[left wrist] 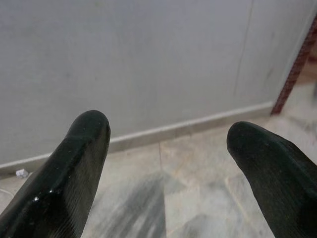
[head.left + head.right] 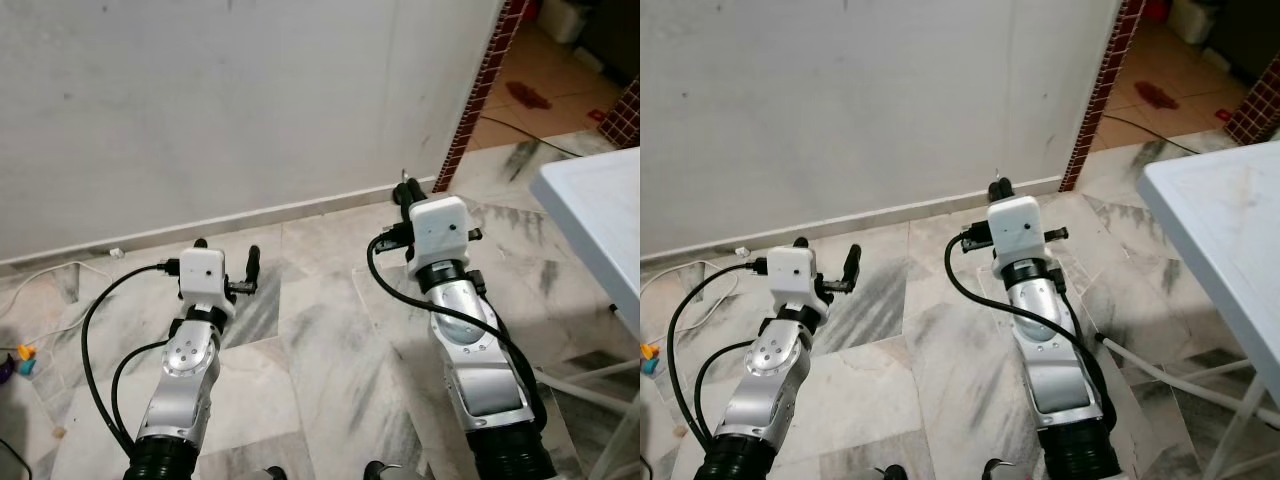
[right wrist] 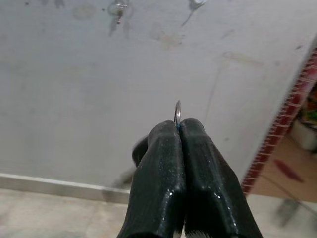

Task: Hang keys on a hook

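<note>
My right gripper is shut on a thin metal key ring, whose top edge pokes out above the closed fingertips. Whatever hangs from the ring is hidden behind the fingers. High on the white wall ahead are two small metal hooks, well above the ring and apart from it. In the eye views the right gripper is held out low toward the wall's base. My left gripper is open beside it with nothing between its fingers.
A white table juts in at the right, with its legs near my right arm. A red brick pillar edge marks a doorway at the right. A white cable and small coloured bits lie on the marble floor at the left.
</note>
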Available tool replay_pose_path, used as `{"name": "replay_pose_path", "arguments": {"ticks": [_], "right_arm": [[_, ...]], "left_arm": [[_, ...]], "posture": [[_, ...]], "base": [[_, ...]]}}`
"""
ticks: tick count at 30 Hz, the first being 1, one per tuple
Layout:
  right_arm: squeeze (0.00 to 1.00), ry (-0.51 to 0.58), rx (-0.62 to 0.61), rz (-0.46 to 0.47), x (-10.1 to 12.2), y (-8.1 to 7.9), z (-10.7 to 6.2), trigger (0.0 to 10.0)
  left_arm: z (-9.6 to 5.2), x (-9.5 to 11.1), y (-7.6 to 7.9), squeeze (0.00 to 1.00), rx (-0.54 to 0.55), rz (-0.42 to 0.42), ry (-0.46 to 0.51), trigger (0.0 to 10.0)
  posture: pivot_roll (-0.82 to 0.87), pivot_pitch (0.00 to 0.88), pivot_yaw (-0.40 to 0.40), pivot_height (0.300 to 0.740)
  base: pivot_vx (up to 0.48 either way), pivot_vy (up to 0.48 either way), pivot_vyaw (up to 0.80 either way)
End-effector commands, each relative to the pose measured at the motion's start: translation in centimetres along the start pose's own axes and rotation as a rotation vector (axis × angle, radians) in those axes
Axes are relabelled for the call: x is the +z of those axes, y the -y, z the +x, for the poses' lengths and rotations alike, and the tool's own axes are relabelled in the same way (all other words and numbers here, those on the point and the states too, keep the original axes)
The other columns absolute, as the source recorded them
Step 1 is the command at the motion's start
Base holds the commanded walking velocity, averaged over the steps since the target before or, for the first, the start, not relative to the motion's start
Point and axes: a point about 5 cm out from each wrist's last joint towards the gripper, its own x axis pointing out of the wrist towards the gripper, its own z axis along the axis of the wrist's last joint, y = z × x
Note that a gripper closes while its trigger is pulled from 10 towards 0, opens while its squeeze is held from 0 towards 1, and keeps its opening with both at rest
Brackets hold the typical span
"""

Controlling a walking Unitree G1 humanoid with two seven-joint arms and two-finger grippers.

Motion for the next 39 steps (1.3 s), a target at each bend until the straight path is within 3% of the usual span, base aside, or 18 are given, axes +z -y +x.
{"name": "replay_pose_path", "arguments": {"ticks": [1,11,18,39], "right_arm": [[0.0,-0.015,-0.005,-0.002,-0.4,0.4,-0.3,10.0],[0.0,-0.005,0.021,0.012,-0.2,-0.2,0.2,10.0],[0.0,0.004,0.017,0.011,0.0,-0.2,0.4,10.0],[0.0,0.028,0.004,0.04,0.1,-1.1,1.3,10.0]], "left_arm": [[0.0,0.4,0.6,0.0,-0.02,-0.004,0.016,10.0],[-0.2,0.4,0.1,0.0,-0.004,0.004,0.009,10.0],[0.0,0.7,0.6,0.0,-0.024,0.004,0.013,10.0],[0.9,1.4,0.5,0.0,-0.056,0.025,0.021,10.0]], "posture": [[-0.04,0.217,0.016,0.74],[-0.02,0.226,0.019,0.74],[-0.03,0.23,0.027,0.74],[0.0,0.175,0.068,0.74]], "base": [[0.39,0.0,0.0],[0.359,0.0,0.0],[0.4,0.0,0.0],[0.346,0.0,0.0]]}}
